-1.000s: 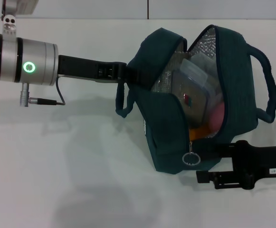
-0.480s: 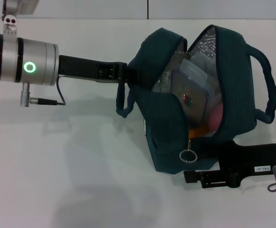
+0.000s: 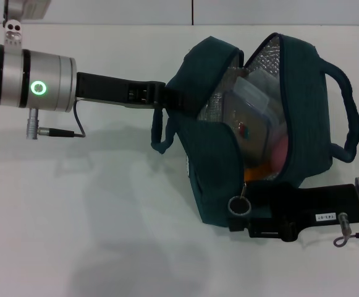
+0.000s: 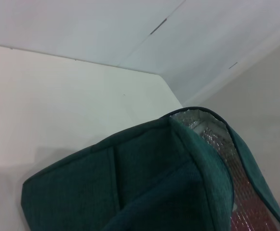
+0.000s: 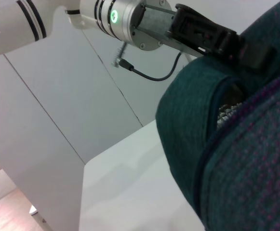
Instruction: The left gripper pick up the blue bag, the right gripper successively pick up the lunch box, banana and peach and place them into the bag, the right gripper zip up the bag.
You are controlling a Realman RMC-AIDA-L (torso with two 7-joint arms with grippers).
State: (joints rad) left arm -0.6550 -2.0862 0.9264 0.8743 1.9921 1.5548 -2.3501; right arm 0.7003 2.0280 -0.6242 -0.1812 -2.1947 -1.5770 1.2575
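The blue bag (image 3: pixel 213 179) stands open on the white table, its silver lining showing. Inside it I see the clear lunch box (image 3: pixel 253 108), the pink peach (image 3: pixel 281 153) and a yellow-orange bit of the banana (image 3: pixel 259 171). My left gripper (image 3: pixel 157 94) is shut on the bag's far-left edge and holds it. My right gripper (image 3: pixel 244 216) is at the bag's near end, right at the round zipper pull ring (image 3: pixel 238 206). The bag's fabric fills the left wrist view (image 4: pixel 144 192) and the right wrist view (image 5: pixel 202 125), which also shows the left gripper (image 5: pixel 246 50).
The left arm's silver wrist with a green light (image 3: pixel 37 86) and a hanging cable (image 3: pixel 77 124) reaches in from the left. The white table (image 3: pixel 74 216) spreads below and left of the bag. A wall stands behind it.
My right arm has slid left along the bag's near end to the zipper pull ring, and its silver wrist has come into view. The ring shifted slightly left. The left arm and bag held still.
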